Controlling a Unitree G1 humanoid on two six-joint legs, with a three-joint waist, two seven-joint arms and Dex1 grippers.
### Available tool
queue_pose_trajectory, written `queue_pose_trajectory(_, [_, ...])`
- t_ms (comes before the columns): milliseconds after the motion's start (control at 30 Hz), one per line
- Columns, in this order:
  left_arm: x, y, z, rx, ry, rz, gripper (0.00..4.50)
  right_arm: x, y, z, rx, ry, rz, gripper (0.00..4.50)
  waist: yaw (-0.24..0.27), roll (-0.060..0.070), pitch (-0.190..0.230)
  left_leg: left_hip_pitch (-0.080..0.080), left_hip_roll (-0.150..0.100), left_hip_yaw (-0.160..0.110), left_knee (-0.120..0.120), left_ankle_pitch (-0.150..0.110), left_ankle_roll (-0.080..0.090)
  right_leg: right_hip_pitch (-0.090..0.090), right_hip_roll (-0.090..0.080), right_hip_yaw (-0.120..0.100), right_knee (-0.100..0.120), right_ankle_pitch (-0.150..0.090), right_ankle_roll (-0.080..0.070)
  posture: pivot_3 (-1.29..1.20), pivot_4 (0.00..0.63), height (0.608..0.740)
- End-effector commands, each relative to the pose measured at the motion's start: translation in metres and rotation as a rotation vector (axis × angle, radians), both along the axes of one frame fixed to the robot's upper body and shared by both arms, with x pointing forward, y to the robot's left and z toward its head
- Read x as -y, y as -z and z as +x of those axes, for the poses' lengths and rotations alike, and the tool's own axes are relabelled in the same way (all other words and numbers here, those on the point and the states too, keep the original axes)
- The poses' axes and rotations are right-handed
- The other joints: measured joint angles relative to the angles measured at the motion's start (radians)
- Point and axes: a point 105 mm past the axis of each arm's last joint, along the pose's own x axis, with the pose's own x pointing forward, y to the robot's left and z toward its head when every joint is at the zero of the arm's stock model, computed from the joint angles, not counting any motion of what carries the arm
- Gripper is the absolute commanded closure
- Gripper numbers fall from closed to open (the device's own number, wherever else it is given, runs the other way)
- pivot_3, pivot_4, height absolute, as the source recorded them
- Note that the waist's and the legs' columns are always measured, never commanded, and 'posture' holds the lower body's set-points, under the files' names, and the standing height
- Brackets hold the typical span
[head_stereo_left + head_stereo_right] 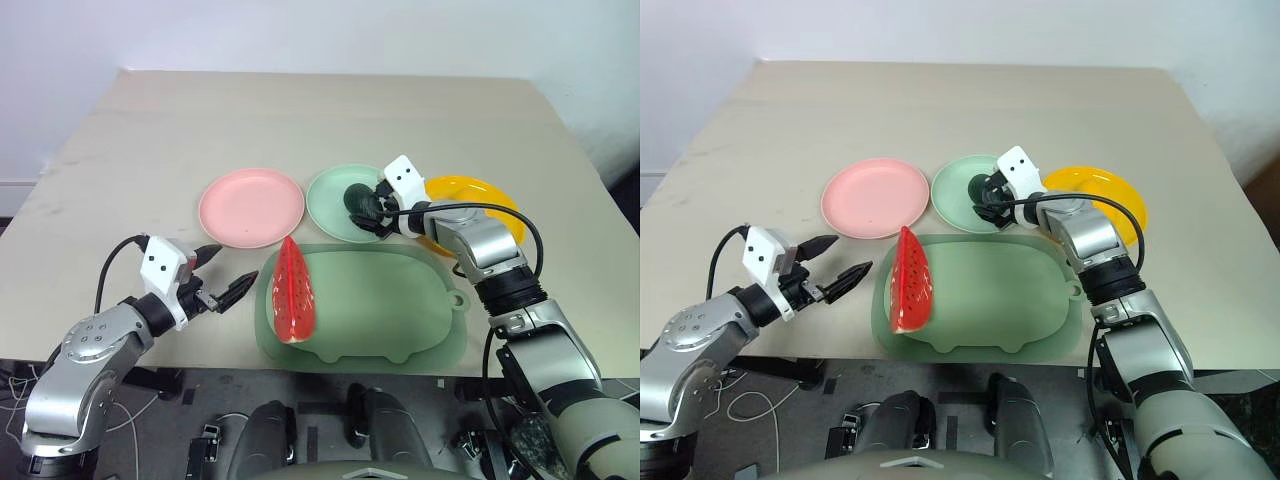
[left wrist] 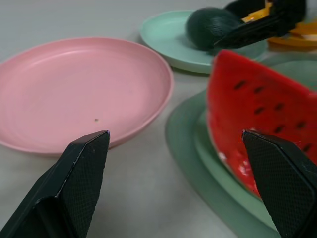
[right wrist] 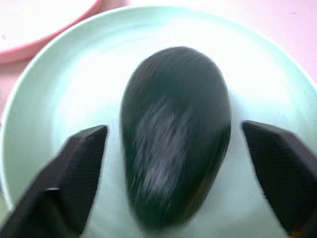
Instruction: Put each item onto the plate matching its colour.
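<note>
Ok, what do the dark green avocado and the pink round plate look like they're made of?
The dark green avocado, lying on the pale mint green round plate between the open fingers of the right claw, looks like moulded plastic or rubber: a smooth skin with a dull, soft sheen. The pink round plate looks like hard plastic with a satin finish: even colour, faint rings, a thin raised rim.

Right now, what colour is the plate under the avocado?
Pale mint green plate, clearest in the right wrist view.

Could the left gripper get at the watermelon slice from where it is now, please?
Probably yes: the left gripper is open beside the watermelon slice, which lies on the green tray's near edge with nothing between them.
</note>
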Motion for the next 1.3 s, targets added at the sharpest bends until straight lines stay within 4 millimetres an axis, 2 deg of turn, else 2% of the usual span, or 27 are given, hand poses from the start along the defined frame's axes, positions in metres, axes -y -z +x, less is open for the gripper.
queue_pose_trajectory(33, [0.003, -0.012, -0.013, 0.020, 0.041, 0.026, 0.00, 0.002, -0.039, -0.008, 0.148, -0.044, -0.022, 0.03, 0.001, 0.001, 0.001, 0.000, 0.000, 0.000, 0.000, 0.000, 0.000, 0.000, 0.000, 0.000, 0.000, 0.000, 0.000, 0.00, 0.150, 0.740])
queue_pose_trajectory(167, [0.001, -0.011, -0.018, -0.003, 0.053, 0.043, 0.00, 0.007, -0.057, -0.026, 0.195, -0.070, -0.015, 0.03, 0.002, 0.001, 0.001, 0.000, 0.000, 0.000, 0.000, 0.000, 0.000, 0.000, 0.000, 0.000, 0.000, 0.000, 0.000, 0.00, 0.150, 0.740])
queue_pose_trajectory(300, [0.004, -0.032, -0.006, -0.019, 0.040, -0.081, 0.00, 0.018, -0.057, -0.041, 0.203, -0.059, -0.020, 0.03, 0.006, 0.001, 0.001, 0.000, 0.000, -0.001, 0.000, 0.000, 0.000, 0.000, 0.000, 0.000, 0.000, 0.000, 0.000, 0.00, 0.150, 0.740])
queue_pose_trajectory(467, [0.036, -0.058, -0.007, -0.055, 0.166, -0.078, 0.00, 0.027, -0.045, -0.044, 0.182, -0.007, -0.024, 0.03, 0.001, 0.001, 0.001, 0.001, -0.001, -0.001, 0.000, 0.000, -0.001, 0.002, 0.000, 0.000, 0.000, 0.000, 0.000, 0.00, 0.150, 0.740])
queue_pose_trajectory(567, [0.055, -0.062, -0.016, -0.080, 0.237, -0.002, 0.00, 0.032, -0.040, -0.041, 0.178, 0.031, -0.013, 0.03, -0.002, 0.001, 0.001, 0.000, -0.001, -0.001, 0.000, 0.002, -0.003, 0.001, 0.001, 0.000, 0.000, 0.000, 0.000, 0.00, 0.150, 0.740])
queue_pose_trajectory(733, [0.069, -0.046, -0.016, -0.195, 0.189, 0.091, 0.00, 0.041, -0.037, -0.041, 0.188, 0.060, -0.005, 0.03, 0.002, 0.001, 0.001, 0.001, -0.002, -0.002, 0.000, 0.004, -0.007, 0.002, 0.001, 0.000, 0.000, 0.000, 0.000, 0.00, 0.150, 0.740])
queue_pose_trajectory(867, [0.072, -0.033, -0.007, -0.257, 0.096, 0.106, 0.00, 0.047, -0.044, -0.049, 0.210, 0.004, 0.052, 0.03, 0.005, 0.000, 0.001, 0.001, -0.003, -0.002, 0.000, 0.004, -0.006, 0.002, 0.001, 0.000, 0.000, 0.000, 0.000, 0.00, 0.150, 0.740])
queue_pose_trajectory(1033, [0.083, -0.016, 0.001, -0.325, 0.026, 0.094, 0.00, 0.040, -0.048, -0.088, 0.217, -0.254, 0.109, 0.03, 0.018, 0.000, 0.001, 0.002, -0.004, -0.003, 0.000, 0.004, -0.007, 0.003, 0.000, 0.000, -0.001, 0.000, 0.000, 0.00, 0.150, 0.740])
queue_pose_trajectory(1167, [0.092, -0.004, 0.003, -0.372, 0.017, 0.091, 0.00, 0.032, -0.038, -0.118, 0.136, -0.399, 0.155, 0.03, 0.022, 0.000, 0.002, 0.004, -0.003, -0.002, 0.000, 0.004, -0.007, 0.004, 0.001, 0.000, 0.000, 0.000, 0.000, 0.00, 0.150, 0.740])
queue_pose_trajectory(1300, [0.092, 0.008, 0.009, -0.417, -0.020, 0.129, 0.00, 0.016, -0.021, -0.151, 0.063, -0.544, 0.158, 0.03, 0.026, -0.001, 0.002, 0.005, -0.004, -0.003, 0.000, 0.003, -0.005, 0.006, 0.001, 0.000, 0.000, 0.000, 0.000, 0.00, 0.150, 0.740])
